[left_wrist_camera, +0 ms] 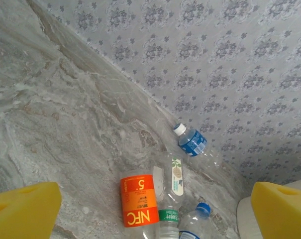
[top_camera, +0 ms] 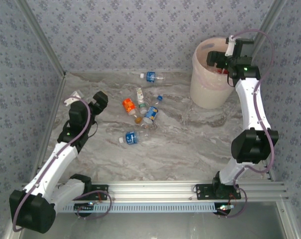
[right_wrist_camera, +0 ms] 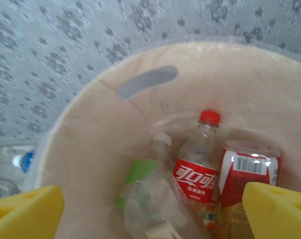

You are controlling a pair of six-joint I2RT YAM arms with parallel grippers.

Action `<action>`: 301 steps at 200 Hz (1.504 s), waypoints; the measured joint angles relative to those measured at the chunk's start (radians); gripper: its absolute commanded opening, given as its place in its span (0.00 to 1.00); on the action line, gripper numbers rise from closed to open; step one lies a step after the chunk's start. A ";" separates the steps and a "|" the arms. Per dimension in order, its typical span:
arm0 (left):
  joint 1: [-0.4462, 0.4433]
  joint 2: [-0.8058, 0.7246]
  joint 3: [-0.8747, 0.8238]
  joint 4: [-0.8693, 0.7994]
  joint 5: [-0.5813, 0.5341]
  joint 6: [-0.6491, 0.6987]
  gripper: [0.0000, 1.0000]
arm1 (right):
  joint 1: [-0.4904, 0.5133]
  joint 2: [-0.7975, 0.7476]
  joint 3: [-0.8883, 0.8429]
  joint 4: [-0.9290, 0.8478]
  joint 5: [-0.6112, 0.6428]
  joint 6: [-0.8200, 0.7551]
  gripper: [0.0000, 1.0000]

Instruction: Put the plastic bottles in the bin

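Yellow fingers (right_wrist_camera: 26, 211) of the right gripper (right_wrist_camera: 150, 214) stand far apart with nothing between them, right over the bin (right_wrist_camera: 90, 129). Down inside lie a red-label bottle (right_wrist_camera: 197, 172), a green-label bottle (right_wrist_camera: 140, 174) and a red-wrapped bottle (right_wrist_camera: 250, 172). So I think the drop step is done for this arm. More plastic bottles lie on the table (top_camera: 190, 144). An orange-label bottle (top_camera: 129, 105) sits in a little bunch in the middle, and a blue-label bottle (top_camera: 151, 76) lies alone by the back wall. The left gripper (left_wrist_camera: 155, 209) hangs near the bunch, fingers spread wide, holding nothing. Next, one arm should go down over a bottle and pinch it across its round body.
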 measured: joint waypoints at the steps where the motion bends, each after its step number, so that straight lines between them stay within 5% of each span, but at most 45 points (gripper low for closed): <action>1: 0.000 0.002 0.000 -0.001 0.000 0.000 0.98 | 0.002 -0.005 -0.005 0.005 0.000 0.004 0.97; 100: 0.013 0.204 0.092 -0.079 0.123 0.006 0.98 | 0.183 -0.225 -0.324 0.242 -0.019 0.120 1.00; 180: -0.002 0.309 0.225 -0.169 0.325 0.325 0.98 | 0.283 -0.400 -0.587 0.393 -0.004 0.124 1.00; 257: -0.335 0.296 0.245 -0.370 0.418 0.887 0.98 | 0.283 -0.431 -0.690 0.447 0.019 0.145 1.00; 301: -0.431 0.292 0.188 -0.460 0.357 1.106 0.98 | 0.283 -0.433 -0.704 0.459 0.019 0.148 1.00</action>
